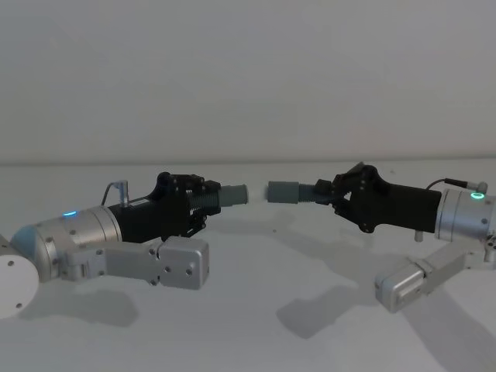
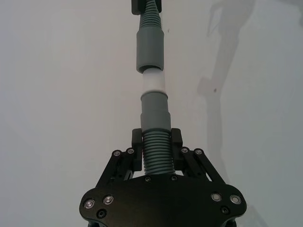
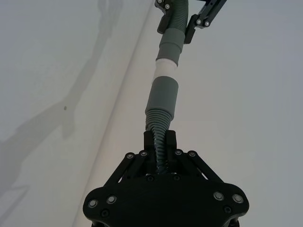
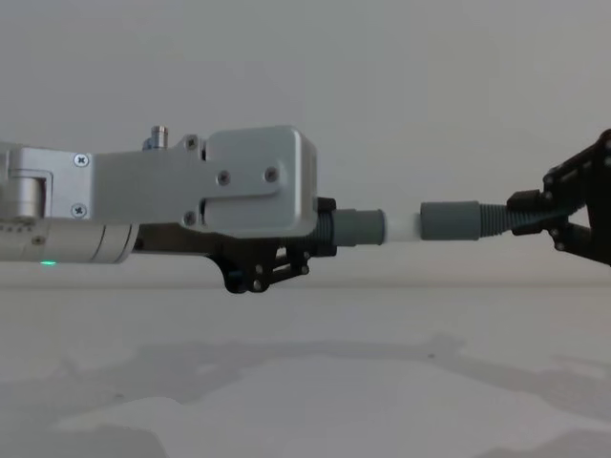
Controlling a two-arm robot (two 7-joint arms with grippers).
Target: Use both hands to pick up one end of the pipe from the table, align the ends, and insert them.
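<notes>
Head view: above the white desk (image 1: 248,325), the left claw (image 1: 203,203) pinches a ribbed hose piece (image 1: 221,196), the right claw (image 1: 329,192) pinches the other ribbed hose (image 1: 298,191); white tip (image 1: 249,193) meets grey cuff (image 1: 284,190) in mid-air.

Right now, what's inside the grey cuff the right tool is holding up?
The white tip meets the mouth of the grey cuff held by the right tool; how far it goes inside is hidden. The left tool grips the other ribbed piece.
</notes>
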